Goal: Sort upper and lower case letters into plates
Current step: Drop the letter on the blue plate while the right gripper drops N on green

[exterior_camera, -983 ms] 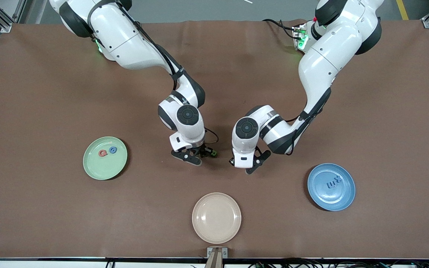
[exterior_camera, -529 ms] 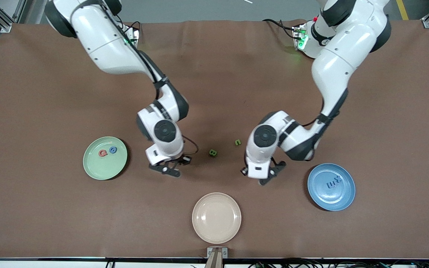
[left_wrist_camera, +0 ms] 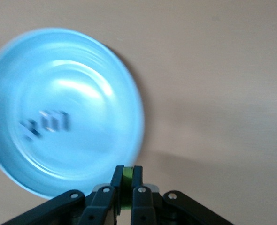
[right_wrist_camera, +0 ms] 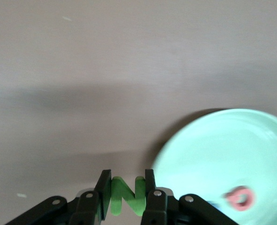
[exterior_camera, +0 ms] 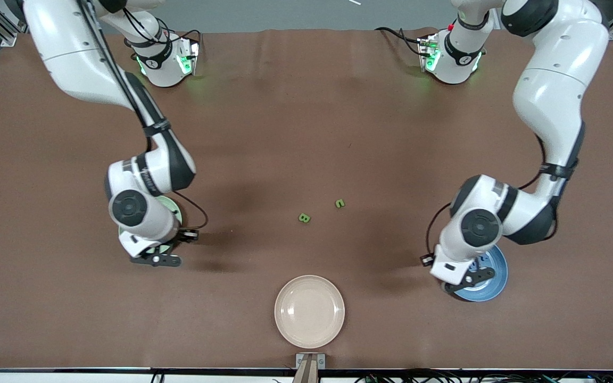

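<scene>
My right gripper point(exterior_camera: 157, 259) is over the edge of the mint green plate point(exterior_camera: 175, 209), shut on the green N point(right_wrist_camera: 126, 197). In the right wrist view the mint plate point(right_wrist_camera: 223, 154) holds the pink-red Q point(right_wrist_camera: 240, 198). My left gripper point(exterior_camera: 469, 279) is over the edge of the blue plate point(exterior_camera: 495, 274), shut on a small green letter point(left_wrist_camera: 127, 180) seen edge-on. In the left wrist view the blue plate point(left_wrist_camera: 82, 70) holds the blue m point(left_wrist_camera: 54, 121) and x point(left_wrist_camera: 31, 129). The green B point(exterior_camera: 304, 217) and a small green letter point(exterior_camera: 340, 202) lie mid-table.
A cream-beige plate point(exterior_camera: 309, 310) sits empty near the table's front edge, nearer to the camera than the two loose letters. Brown mat covers the table. Both arms' bases stand along the top edge of the front view.
Both arms swung away from the table's middle, each carrying a green letter: the right to over the mint plate, the left to over the blue plate. The B and small letter stayed.
</scene>
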